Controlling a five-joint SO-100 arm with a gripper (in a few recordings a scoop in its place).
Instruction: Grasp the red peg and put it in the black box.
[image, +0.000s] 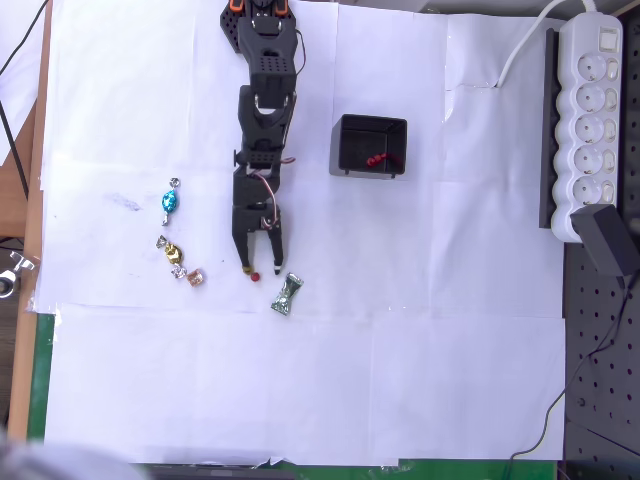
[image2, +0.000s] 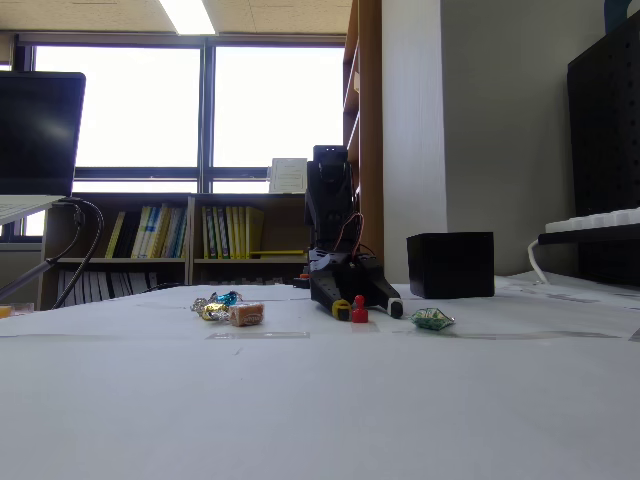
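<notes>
With the end effector (image: 259, 268) low over the table (image: 400, 350) and its fingers spread, the red peg (image: 255, 276) stands upright between the tips, well apart from the black box (image: 370, 146); close squarely and gently so the peg doesn't tip, minding the green candy (image: 288, 295) just beside

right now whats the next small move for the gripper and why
Probably close the fingers. In the overhead view the gripper is open and low on the paper, with the red peg sitting between its fingertips. The fixed view shows the same: the peg stands upright between the lowered fingers. Once it is held, it can go to the black box, which already holds red pieces.
</notes>
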